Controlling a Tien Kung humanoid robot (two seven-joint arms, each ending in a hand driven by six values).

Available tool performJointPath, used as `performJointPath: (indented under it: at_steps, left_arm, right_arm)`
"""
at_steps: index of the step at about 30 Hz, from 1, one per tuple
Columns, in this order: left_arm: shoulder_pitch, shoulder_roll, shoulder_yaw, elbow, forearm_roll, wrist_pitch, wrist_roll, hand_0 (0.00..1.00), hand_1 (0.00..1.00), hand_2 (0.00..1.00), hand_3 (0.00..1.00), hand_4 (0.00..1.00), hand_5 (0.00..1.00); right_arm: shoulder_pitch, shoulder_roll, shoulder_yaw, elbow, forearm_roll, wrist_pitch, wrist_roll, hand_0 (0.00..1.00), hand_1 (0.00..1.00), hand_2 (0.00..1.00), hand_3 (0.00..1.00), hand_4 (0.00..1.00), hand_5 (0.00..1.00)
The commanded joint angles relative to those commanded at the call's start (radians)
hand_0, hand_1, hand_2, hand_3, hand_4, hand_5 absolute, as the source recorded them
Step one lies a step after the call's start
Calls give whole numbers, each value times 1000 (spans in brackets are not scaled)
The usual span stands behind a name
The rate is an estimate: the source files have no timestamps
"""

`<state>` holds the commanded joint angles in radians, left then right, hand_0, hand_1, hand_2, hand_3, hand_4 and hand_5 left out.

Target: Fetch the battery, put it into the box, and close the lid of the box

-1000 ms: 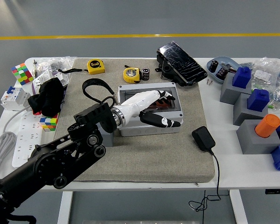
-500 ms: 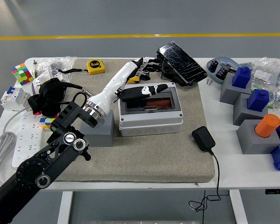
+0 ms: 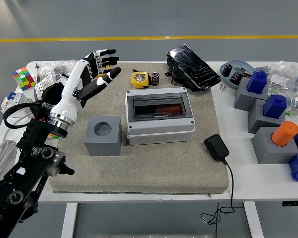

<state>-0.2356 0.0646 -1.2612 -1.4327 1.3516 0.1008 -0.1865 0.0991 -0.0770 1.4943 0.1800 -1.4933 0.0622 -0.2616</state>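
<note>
The grey box (image 3: 160, 130) stands mid-mat with its dark see-through lid (image 3: 159, 106) lying flat on top; something reddish shows through it. A small black battery (image 3: 155, 78) stands on the mat behind the box, next to a yellow tape measure (image 3: 140, 79). My left hand (image 3: 97, 72) is raised over the mat's far left corner, well left of the box, fingers spread and holding nothing. The right arm does not show.
A grey cube with a round hole (image 3: 103, 135) sits left of the box. A black charger (image 3: 216, 147) with its cable lies to the right, a black device (image 3: 193, 65) behind. Blue-topped grey blocks (image 3: 260, 101) and an orange cylinder (image 3: 285, 133) crowd the right; a power strip (image 3: 27, 144) is at left.
My left hand left the box lid, rose over the box's far edge, then swung up and left to the mat's far left corner. The lid stays flat on the box.
</note>
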Motion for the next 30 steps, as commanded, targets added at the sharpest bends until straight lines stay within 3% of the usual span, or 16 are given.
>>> performJointPath:
  at_steps: [14,30]
  left_arm:
    - [34,12,-65,-6,5,-20,6,541,706,686,725,998,552]
    - [49,26,-63,-7,6,-32,11,536,700,687,725,998,512]
  right_arm:
    - [6,-5,40,0,-1,-5,10,642,649,658,579,980,581]
    - [5,-1,49,0,-17,-3,11,642,649,658,578,978,583]
